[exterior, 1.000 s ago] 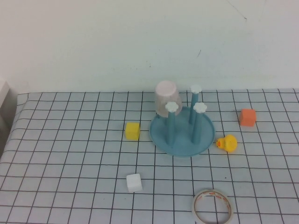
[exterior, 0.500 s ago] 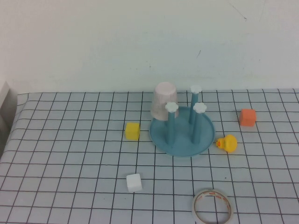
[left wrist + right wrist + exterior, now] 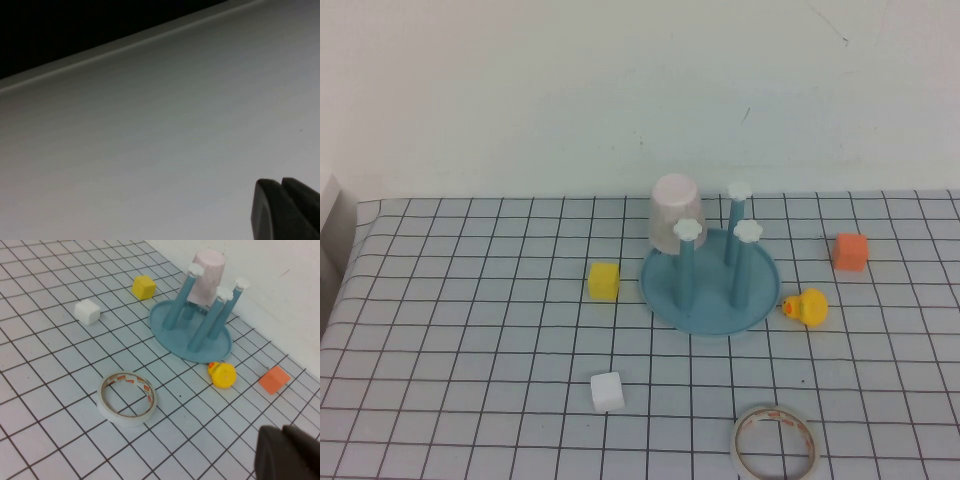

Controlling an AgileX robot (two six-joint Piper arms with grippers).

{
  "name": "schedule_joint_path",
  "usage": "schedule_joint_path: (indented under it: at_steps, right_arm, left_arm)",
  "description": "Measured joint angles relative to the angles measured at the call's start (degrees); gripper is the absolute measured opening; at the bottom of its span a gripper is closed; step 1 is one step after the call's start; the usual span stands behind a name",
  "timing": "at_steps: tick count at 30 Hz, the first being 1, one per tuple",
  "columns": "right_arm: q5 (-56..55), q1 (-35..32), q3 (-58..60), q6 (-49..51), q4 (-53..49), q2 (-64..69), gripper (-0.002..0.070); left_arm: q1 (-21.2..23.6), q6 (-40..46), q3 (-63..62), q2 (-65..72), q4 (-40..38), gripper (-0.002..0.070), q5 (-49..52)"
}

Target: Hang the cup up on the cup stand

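The pale pink cup point(image 3: 672, 210) sits upside down over the back-left peg of the cup stand point(image 3: 710, 305), a round blue base with upright blue pegs topped by white flower caps. Cup point(image 3: 206, 275) and stand point(image 3: 170, 325) also show in the right wrist view. Neither gripper is in the high view. My right gripper point(image 3: 287, 455) hangs shut and empty above the table's front right, well away from the stand. My left gripper point(image 3: 286, 210) is shut and empty, facing a blank pale surface.
A yellow cube point(image 3: 604, 280) lies left of the stand and a white cube point(image 3: 607, 391) in front of it. A white tape ring point(image 3: 775, 412) lies at the front edge. A yellow duck point(image 3: 807, 306) and an orange cube point(image 3: 850, 251) lie right of the stand.
The cup leaned slightly to the left on its peg half a second ago and now sits straighter. Nothing else has moved.
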Motion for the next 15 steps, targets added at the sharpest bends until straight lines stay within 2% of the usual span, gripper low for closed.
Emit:
schedule_joint_path:
  at_steps: [11, 15]
  right_arm:
    - [0.0, 0.0, 0.0, 0.0, 0.0, 0.0, -0.0001]
    - [0.0, 0.0, 0.0, 0.0, 0.0, 0.0, -0.0001]
  left_arm:
    - [0.0, 0.5, 0.0, -1.8, 0.0, 0.0, 4.0]
    - [0.0, 0.5, -0.1, -1.8, 0.0, 0.0, 17.3]
